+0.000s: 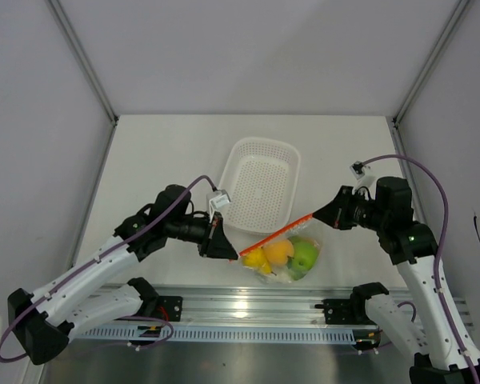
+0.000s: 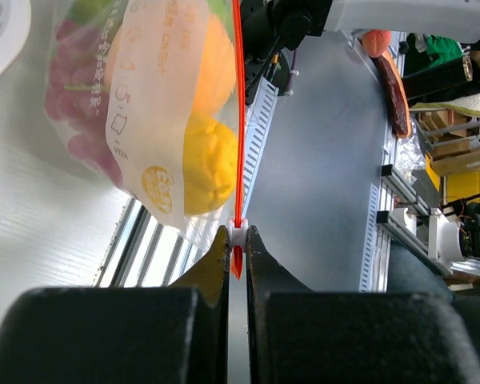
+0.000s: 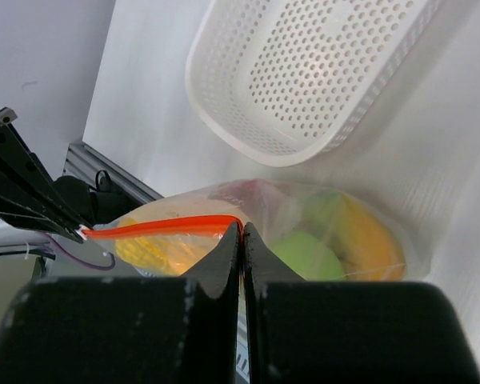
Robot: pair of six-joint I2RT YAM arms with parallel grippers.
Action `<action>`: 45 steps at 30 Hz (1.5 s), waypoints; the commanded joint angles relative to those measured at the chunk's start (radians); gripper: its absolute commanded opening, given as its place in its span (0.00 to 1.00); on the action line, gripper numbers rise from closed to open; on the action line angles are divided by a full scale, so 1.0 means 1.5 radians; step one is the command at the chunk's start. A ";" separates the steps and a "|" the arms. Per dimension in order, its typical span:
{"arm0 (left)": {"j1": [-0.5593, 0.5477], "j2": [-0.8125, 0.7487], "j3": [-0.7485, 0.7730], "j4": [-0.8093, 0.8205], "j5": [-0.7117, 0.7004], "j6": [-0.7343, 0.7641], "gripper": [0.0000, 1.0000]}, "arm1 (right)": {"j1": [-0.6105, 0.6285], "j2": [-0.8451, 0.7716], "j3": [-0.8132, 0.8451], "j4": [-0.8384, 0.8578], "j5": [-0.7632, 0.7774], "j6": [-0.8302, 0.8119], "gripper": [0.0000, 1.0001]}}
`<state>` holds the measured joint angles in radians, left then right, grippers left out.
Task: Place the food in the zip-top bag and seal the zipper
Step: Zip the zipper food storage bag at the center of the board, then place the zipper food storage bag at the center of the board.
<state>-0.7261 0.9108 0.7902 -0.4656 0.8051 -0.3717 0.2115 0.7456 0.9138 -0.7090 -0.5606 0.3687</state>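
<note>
The clear zip-top bag (image 1: 286, 258) hangs lifted between my two grippers, just in front of the basket. Its orange-red zipper (image 1: 277, 235) is stretched taut from lower left to upper right. Inside sit the food pieces: a yellow fruit (image 1: 256, 258), an orange one (image 1: 278, 252) and a green apple (image 1: 305, 256). My left gripper (image 2: 238, 236) is shut on the white slider at the zipper's (image 2: 238, 120) left end; a yellow fruit (image 2: 210, 164) and red grapes (image 2: 76, 104) show through the bag. My right gripper (image 3: 241, 230) is shut on the bag's other corner, where the zipper (image 3: 168, 227) ends, beside the green apple (image 3: 308, 256).
An empty white perforated basket (image 1: 263, 186) stands behind the bag at mid table. The metal rail (image 1: 248, 308) carrying the arm bases runs along the near edge, right below the bag. Grey walls close in the sides and back.
</note>
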 commanded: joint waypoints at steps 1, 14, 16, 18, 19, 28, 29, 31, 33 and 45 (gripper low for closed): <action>0.000 -0.041 -0.014 -0.015 -0.006 -0.025 0.01 | -0.012 -0.015 0.041 -0.019 0.041 -0.009 0.00; 0.000 -0.058 -0.025 0.011 -0.006 -0.042 0.27 | -0.014 -0.040 0.049 -0.054 0.050 0.002 0.00; -0.001 -0.057 -0.019 0.031 -0.001 -0.043 0.37 | -0.015 -0.049 0.056 -0.058 0.052 0.007 0.00; -0.001 -0.049 -0.007 0.056 0.001 -0.043 0.50 | -0.015 -0.060 0.070 -0.070 0.061 0.008 0.00; -0.001 -0.044 -0.002 0.065 0.007 -0.045 0.53 | -0.014 -0.063 0.076 -0.077 0.067 0.007 0.00; -0.009 0.004 0.026 0.123 0.009 -0.047 0.99 | -0.017 -0.090 0.171 -0.155 0.186 0.014 0.00; -0.009 0.003 0.025 0.122 0.006 -0.044 0.99 | -0.017 -0.083 0.184 -0.163 0.197 0.013 0.00; -0.010 -0.005 0.023 0.119 0.002 -0.040 0.99 | -0.017 -0.073 0.224 -0.188 0.219 0.005 0.00; -0.009 -0.009 0.022 0.114 0.001 -0.034 0.99 | -0.017 -0.056 0.249 -0.203 0.252 -0.003 0.00; -0.009 -0.027 -0.015 0.163 0.023 -0.062 0.99 | -0.040 0.114 0.333 -0.140 0.333 -0.024 0.00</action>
<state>-0.7345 0.8890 0.7788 -0.2813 0.8089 -0.4446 0.1745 0.8463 1.3865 -1.0420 -0.0788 0.3454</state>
